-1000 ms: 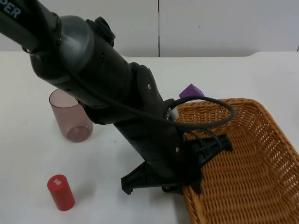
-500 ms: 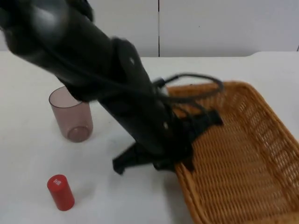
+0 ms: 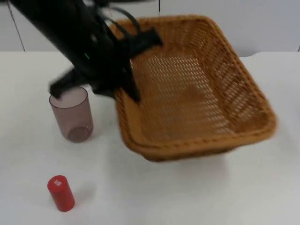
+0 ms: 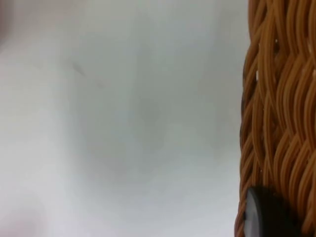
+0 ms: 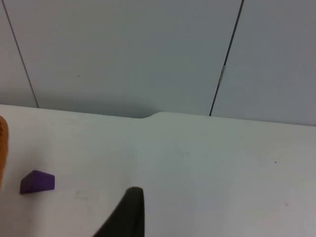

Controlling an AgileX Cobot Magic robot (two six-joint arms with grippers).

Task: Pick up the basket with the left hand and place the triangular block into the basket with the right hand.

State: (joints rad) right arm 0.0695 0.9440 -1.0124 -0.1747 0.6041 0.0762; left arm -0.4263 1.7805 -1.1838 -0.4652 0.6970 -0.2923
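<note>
On the far left of the white table (image 3: 154, 197), a red cylinder (image 3: 60, 192) stands near the front edge, and behind it a smoky pink cup (image 3: 71, 114) stands upright. Neither touches anything else.

My left arm slants down from the upper left, and my left gripper (image 3: 123, 77) sits just above and behind the cup, clamped on the left rim of the basket (image 3: 187, 89). In my left wrist view the woven wall of the basket (image 4: 279, 113) runs close alongside my fingertip (image 4: 264, 215), which presses against the weave. The basket is a rectangular tan wicker tray with a thick braided rim and an open lattice floor. I hold it off the table, tilted so its far end rises against the grey wall (image 3: 234, 23) and its near rim hangs lowest; its shadow lies on the table beneath.

From my right wrist view, the purple block (image 5: 37, 181), a small wedge, lies on the table near the back wall, just beside an orange sliver of the basket. My right gripper (image 5: 129, 212) waits above the table well clear of the block; one dark fingertip shows, and I cannot tell how far my fingers are spread.
</note>
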